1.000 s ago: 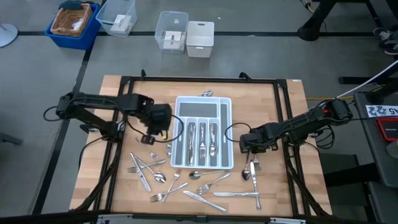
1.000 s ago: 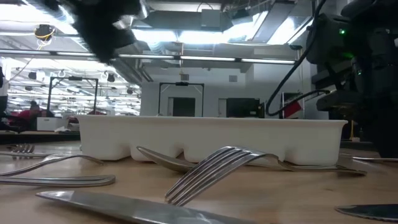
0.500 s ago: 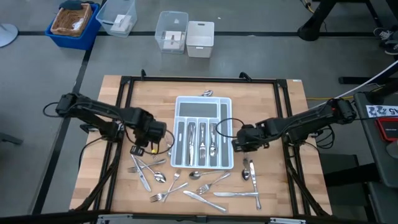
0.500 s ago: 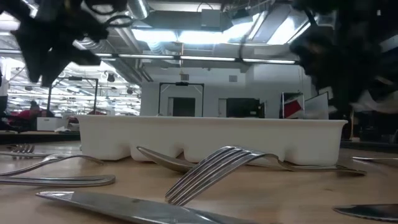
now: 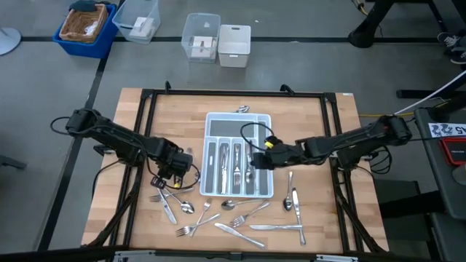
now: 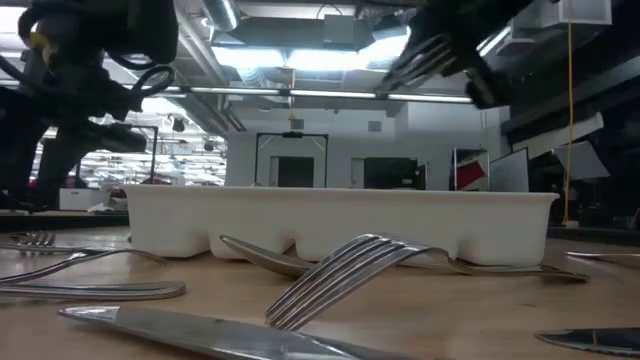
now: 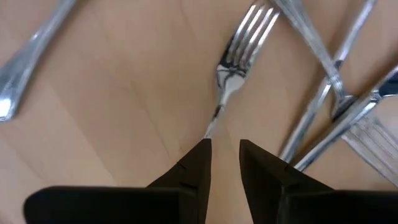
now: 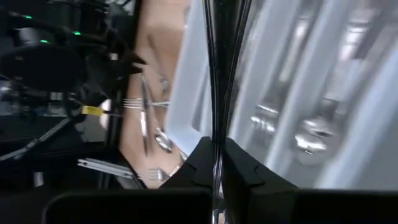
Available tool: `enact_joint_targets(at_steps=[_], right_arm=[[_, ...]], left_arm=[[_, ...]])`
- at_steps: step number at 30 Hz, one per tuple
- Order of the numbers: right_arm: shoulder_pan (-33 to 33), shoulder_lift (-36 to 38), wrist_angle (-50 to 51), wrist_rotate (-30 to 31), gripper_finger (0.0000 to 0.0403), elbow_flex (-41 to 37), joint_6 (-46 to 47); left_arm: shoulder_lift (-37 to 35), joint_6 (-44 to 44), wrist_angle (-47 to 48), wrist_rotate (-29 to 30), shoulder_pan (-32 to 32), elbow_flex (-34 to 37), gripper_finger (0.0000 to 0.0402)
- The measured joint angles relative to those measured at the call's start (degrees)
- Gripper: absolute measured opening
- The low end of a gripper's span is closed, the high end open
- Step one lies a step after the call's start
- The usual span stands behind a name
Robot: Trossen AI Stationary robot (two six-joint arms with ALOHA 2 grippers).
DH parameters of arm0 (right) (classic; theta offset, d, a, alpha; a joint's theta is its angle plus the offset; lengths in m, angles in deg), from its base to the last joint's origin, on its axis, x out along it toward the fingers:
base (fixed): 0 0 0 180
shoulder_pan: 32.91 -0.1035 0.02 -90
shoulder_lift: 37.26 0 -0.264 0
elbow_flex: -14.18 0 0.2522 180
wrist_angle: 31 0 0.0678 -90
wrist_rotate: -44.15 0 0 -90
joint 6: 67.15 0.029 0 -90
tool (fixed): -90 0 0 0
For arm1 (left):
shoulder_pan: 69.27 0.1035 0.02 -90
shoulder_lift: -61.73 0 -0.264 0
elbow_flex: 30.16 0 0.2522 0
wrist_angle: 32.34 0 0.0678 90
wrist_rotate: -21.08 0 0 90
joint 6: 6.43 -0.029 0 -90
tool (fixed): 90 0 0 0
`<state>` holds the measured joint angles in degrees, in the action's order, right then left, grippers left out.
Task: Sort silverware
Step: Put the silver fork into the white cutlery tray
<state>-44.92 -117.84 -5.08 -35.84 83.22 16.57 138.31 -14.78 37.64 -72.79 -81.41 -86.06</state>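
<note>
The silverware lies partly in the slots of the white tray (image 5: 207, 156) and partly loose on the wood near the table's near edge (image 5: 218, 215). My left gripper (image 5: 171, 176) is low over the forks left of the tray. In the left wrist view it (image 7: 224, 155) is open by a narrow gap, at the handle end of a fork (image 7: 239, 56) lying flat. My right gripper (image 5: 256, 158) hovers over the tray's right slots, shut on a fork (image 6: 425, 55). Spoons (image 8: 311, 137) rest in the slots below it. My left gripper has one fingertip (image 7: 200, 155) at the fork's handle end (image 7: 210, 129); I cannot tell whether it touches. My right gripper pinches a fork's handle (image 8: 216, 149) between its two fingers. The fork reaches out ahead along the fingers, and its tines (image 6: 420, 55) are free. It is lifted clear above the tray.
A fork, a knife and a spoon (image 7: 336, 93) lie crossed close beside the left gripper. Two pieces (image 5: 293, 196) lie right of the tray and one (image 5: 242, 110) beyond its far edge. Black frame rails (image 5: 145, 124) run along the table's sides. Bins (image 5: 87, 25) stand past the far edge.
My right gripper has travelled from the table right of the tray toward the left, and now hangs over the tray's right slots with the fork. My left gripper has moved from the tray's left edge toward the near edge and down, onto the forks there.
</note>
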Motion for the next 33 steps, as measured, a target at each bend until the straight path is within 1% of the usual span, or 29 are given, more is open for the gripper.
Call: enact_joint_targets(at_steps=[6,10,13,20,27,33], right_arm=[[0.0,-7.2,-11.7,0.1,0.0012,0.0,-0.2],[0.0,-11.5,-17.6,0.1,0.0013,0.0,-0.2],[0.0,-13.4,-20.5,0.1,0.0013,0.0,-0.2],[0.0,-14.3,-22.1,-0.5,0.0013,0.0,-1.2],[0.0,-14.3,-22.6,-0.6,0.0014,0.5,-2.1],[0.0,-14.3,-22.7,-0.6,0.0014,0.6,-3.0]], left_arm=[[0.9,0.6,-0.3,2.0,0.1,-0.1,0.0072],[2.1,0.6,-0.2,2.0,0.1,-0.1,0.0072],[3.4,0.6,-0.2,2.0,0.1,-0.1,0.0072],[6.4,0.3,-0.1,0.8,0.1,-0.4,0.0072],[6.4,-7.0,-1.6,0.2,0.1,-1.3,0.0072],[6.6,-8.0,-1.9,0.2,0.1,-0.6,0.0073]])
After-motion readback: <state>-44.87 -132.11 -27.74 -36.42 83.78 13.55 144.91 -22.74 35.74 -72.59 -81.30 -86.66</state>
